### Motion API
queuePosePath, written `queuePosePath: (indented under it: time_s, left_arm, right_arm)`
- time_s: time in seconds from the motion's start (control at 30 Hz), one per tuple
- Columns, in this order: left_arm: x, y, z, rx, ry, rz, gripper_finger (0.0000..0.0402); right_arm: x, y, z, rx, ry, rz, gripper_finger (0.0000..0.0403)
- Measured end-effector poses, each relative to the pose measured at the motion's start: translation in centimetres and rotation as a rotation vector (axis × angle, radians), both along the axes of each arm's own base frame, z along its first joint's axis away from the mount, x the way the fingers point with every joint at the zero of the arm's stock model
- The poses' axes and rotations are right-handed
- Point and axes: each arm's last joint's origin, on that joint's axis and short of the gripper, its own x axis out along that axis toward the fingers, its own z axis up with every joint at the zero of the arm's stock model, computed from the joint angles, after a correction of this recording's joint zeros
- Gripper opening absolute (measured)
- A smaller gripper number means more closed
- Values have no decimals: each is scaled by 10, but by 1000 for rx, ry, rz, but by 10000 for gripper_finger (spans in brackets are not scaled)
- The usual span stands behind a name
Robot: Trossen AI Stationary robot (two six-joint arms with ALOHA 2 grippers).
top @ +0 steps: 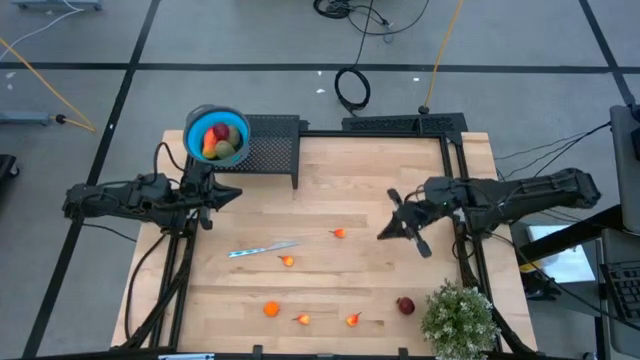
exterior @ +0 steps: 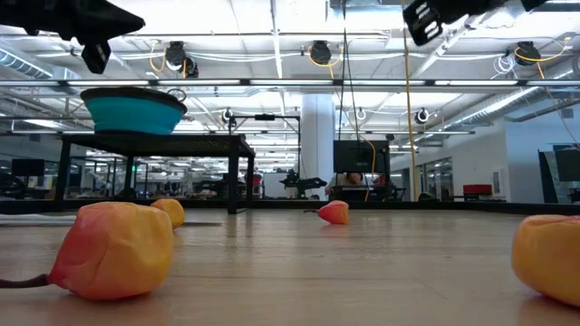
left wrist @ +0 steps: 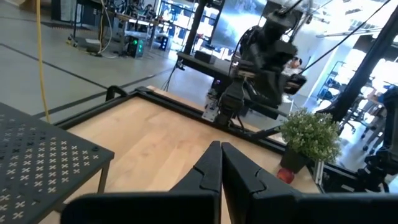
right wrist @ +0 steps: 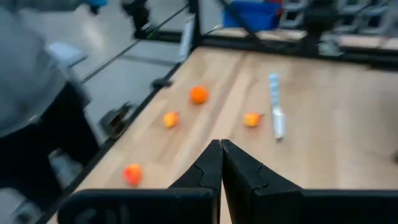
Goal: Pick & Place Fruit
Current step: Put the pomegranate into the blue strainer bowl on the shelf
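Two dark arms reach in over a wooden table (top: 380, 190) from its opposite side edges. At the left edge, the left gripper (top: 234, 195) hovers with its fingers (left wrist: 209, 167) pressed together and grasping nothing, just in front of a perforated black stand (top: 272, 145) at the far left corner. On the left end of that stand sits a round blue bowl (top: 200, 121) holding several fruits (top: 220, 140), red, orange and green-brown. Near the table's middle lies a slim silver knife (top: 262, 248), with one small orange fruit (top: 288, 261) just beside its right end. Toward the near edge rest a rounder orange fruit (top: 271, 309), then two more small orange ones (top: 303, 319) (top: 352, 320) to its right. Another small orange-red fruit (top: 340, 233) lies at mid-table, right of the knife. The right gripper (top: 383, 235) hangs above the table right of centre, fingers (right wrist: 214, 165) clenched on nothing, with no fruit touching it. A dark red round fruit (top: 405, 305) lies near the right end of the near edge, just beside a small potted plant (top: 458, 318) at the near right corner.
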Motion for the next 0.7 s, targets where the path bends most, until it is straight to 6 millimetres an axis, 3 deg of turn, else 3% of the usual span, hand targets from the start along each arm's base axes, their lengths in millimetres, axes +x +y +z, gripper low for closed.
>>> queuePosePath:
  time_s: [0.43, 0.7]
  left_arm:
    - [-1, 0, -2, -5, 17, -2, 3]
    - [-1, -1, -2, -5, 17, -28, 13]
  right_arm:
    - [19, 56, 3, -36, 391, 256, 0]
    - [33, 83, 2, -51, 640, 279, 0]
